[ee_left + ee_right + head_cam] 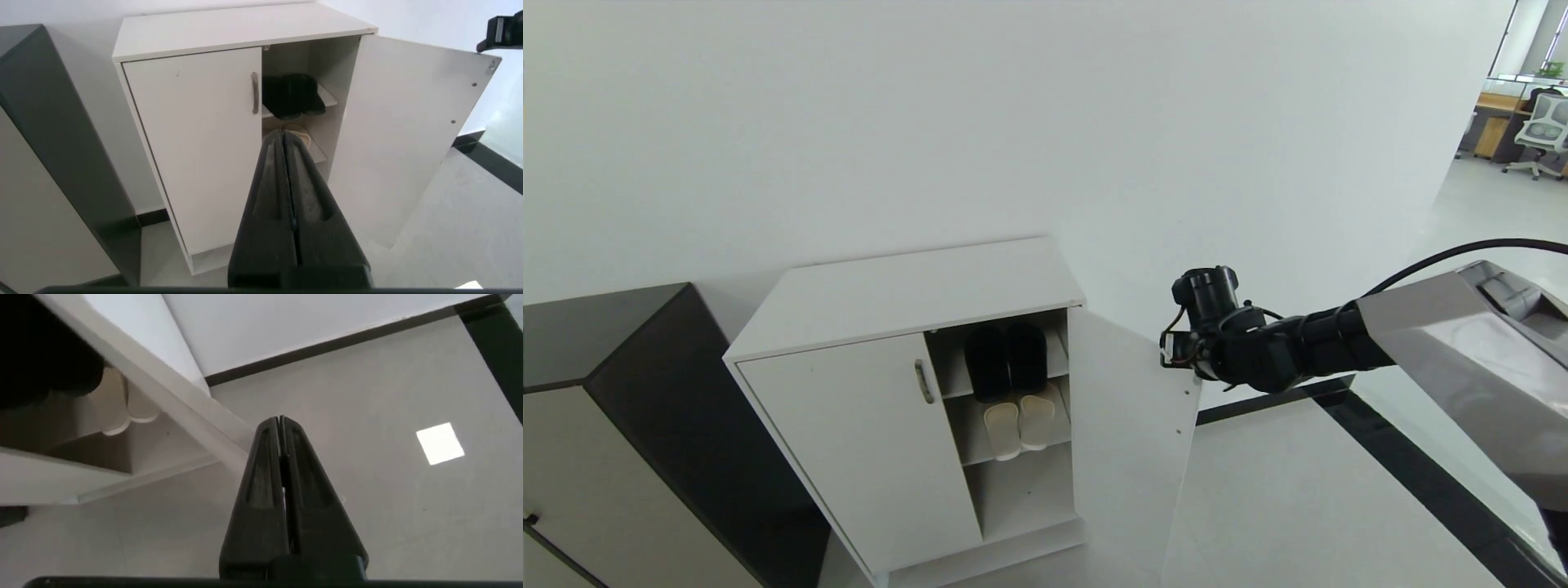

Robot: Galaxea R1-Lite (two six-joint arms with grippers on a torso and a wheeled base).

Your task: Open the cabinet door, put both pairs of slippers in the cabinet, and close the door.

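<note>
The right gripper (281, 425) has its jaws pressed together with nothing between them. Its tip lies just beside the top edge of the open right-hand door (1131, 425), on the panel's outer side. I cannot tell whether it touches the panel. The left gripper (283, 139) is likewise closed up and empty. It hangs in the air well in front of the cabinet (907, 286), pointing toward the line where the two doors would meet, and touches nothing.

Beyond the right gripper, the right-hand door is swung wide from the cabinet's right front edge, leaving that side of the interior exposed. The black slippers (1006, 359) lie side by side on the upper shelf (1058, 347). The pale slippers (1021, 420) lie side by side on the middle shelf (970, 433) directly below, with their near ends at that shelf's front edge. The left-hand door (866, 441) is shut flush, its handle (924, 381) near its inner edge. A dark cabinet (605, 327) stands a little to the left of the white cabinet.

The task looks nearly finished. The door has been opened and both pairs sit inside, each on its own shelf. Only closing the right-hand door seems to remain. With shut jaws at the door's outer top corner, the right gripper appears placed to push the panel, not to grasp it.
</note>
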